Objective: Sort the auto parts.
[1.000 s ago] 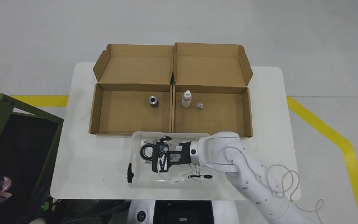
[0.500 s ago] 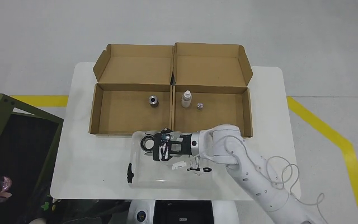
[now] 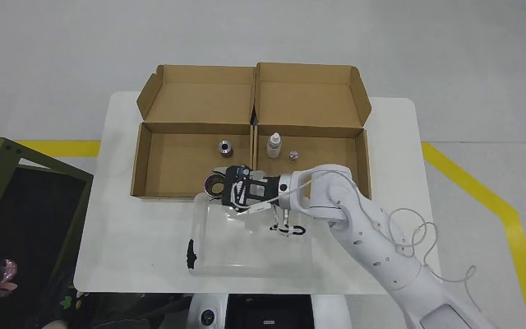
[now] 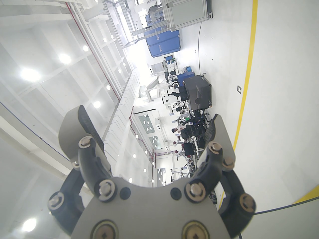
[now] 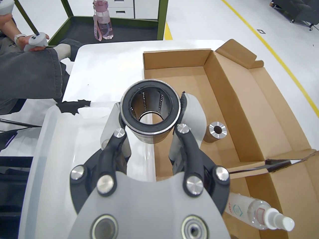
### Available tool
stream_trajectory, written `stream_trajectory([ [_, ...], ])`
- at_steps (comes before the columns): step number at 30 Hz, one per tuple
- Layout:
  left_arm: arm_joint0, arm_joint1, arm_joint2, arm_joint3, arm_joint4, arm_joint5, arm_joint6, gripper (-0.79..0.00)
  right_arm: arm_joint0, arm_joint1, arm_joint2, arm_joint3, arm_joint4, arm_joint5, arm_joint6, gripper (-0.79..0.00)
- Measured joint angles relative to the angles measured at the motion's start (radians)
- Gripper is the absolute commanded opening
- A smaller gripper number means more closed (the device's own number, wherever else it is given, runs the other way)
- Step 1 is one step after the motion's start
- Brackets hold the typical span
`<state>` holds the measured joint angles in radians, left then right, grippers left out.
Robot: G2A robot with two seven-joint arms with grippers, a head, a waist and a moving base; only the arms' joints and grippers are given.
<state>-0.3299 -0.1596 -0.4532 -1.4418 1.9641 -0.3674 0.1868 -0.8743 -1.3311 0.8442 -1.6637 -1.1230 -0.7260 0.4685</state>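
Grey metal left gripper, black ribbed pads: fingers standing wide apart, facing a white hall floor bearing a curved yellow line.

L box floor mostly bare; only a small metal sleeve stands in its far-R part, w/ open room beside & in front of it. R gripper, clamped round the bearing, hangs over that box's front wall, by the clear bin rim. A divider wall & raised lids hem the box. R box: spray bottle & small part crowd its far-L corner; rest open.
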Motion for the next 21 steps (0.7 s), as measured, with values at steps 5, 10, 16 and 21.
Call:
stream_trajectory([
  [5,0.0,0.0,0.0,0.0,0.0,0.0,0.0,0.0,0.057,-0.014,-0.021,0.071,0.01,0.039,0.002,-0.785],
  [10,0.0,0.0,0.0,0.0,0.0,0.0,0.0,0.0,0.105,-0.028,-0.041,0.14,0.02,0.066,0.0,-0.785],
  [16,0.0,0.0,0.0,0.0,0.0,0.0,0.0,0.0,0.153,-0.046,-0.071,0.215,0.021,0.095,-0.004,-0.785],
  [21,0.0,0.0,0.0,0.0,0.0,0.0,0.0,0.0,0.177,-0.059,-0.095,0.262,0.013,0.114,-0.007,-0.785],
])
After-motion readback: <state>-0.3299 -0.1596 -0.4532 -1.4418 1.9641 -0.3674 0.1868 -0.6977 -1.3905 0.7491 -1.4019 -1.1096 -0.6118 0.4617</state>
